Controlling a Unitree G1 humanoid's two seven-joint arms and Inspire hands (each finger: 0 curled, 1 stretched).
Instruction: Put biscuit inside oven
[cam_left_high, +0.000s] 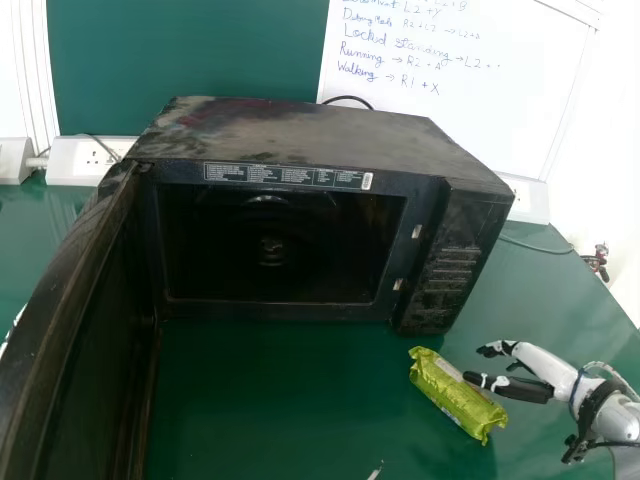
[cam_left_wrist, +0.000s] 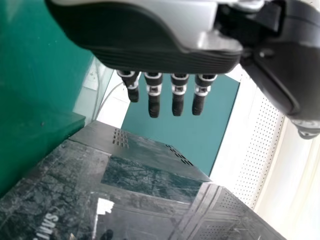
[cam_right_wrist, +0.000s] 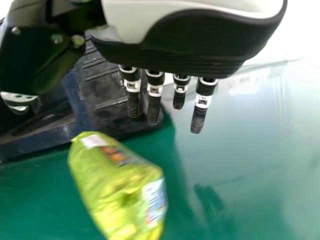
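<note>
we see the biscuit packet (cam_left_high: 452, 398) lying on the green tabletop (cam_left_high: 270, 400), outside the oven (cam_left_high: 300, 135) and in front of its right end. it is wrapped in bright yellow-green and sits at a slant, its far end pointing toward the oven and its near end toward the right. our right hand (cam_left_high: 542, 366) is open beside it on the right, fingers straight and aimed at the wrapper; from this angle we cannot quite tell whether a fingertip touches the packet. our left hand (cam_left_wrist: 160, 56) is open too, its fingers straight, and near them we see the vented casing of the oven.

the oven's black door (cam_left_high: 75, 320) stands wide open on the left, so we look straight into the dark cavity (cam_left_high: 330, 240). we find a printed label (cam_left_high: 285, 176) running above the opening and scuffs across the top. behind the oven we see a dark green board (cam_left_high: 190, 50) and a whiteboard (cam_left_high: 450, 110) with handwriting, and a socket strip (cam_left_high: 85, 158) at the left.
</note>
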